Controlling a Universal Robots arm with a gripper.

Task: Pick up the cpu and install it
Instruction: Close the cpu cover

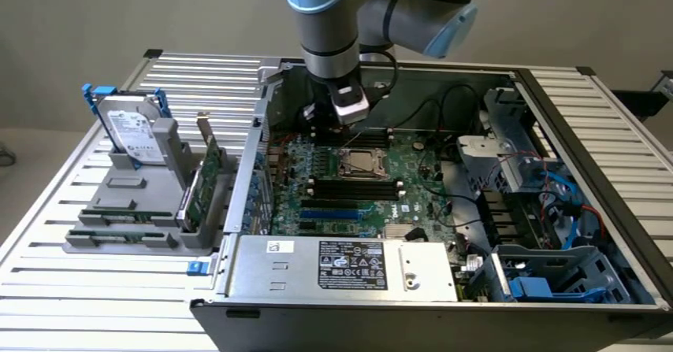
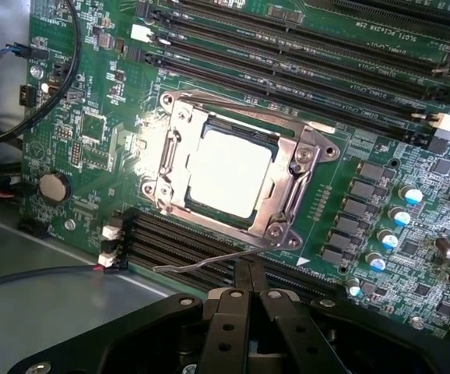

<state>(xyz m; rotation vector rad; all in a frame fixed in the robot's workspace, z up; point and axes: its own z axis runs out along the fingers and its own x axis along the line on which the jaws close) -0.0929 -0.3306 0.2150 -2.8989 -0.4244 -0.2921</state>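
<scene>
Looking across the bench [image 1: 84, 305], what am I getting?

I'm seeing pale ribbed metal slats in front of a plain wall. They're carrying one open computer case [image 1: 421, 324] and one grey fixture [image 1: 137, 210] on the exterior view's left.

And the cpu?

The cpu [image 2: 229, 171] is lying flat inside the square metal socket frame [image 2: 168, 148] on the green motherboard [image 2: 77, 132], its smooth silvery top glaring. One hard drive [image 1: 131, 127] with blue handles is standing upright in the fixture.

Gripper?

I'm watching the gripper [image 2: 250, 274] hovering near the socket frame, black fingers pressed together, holding nothing.
</scene>
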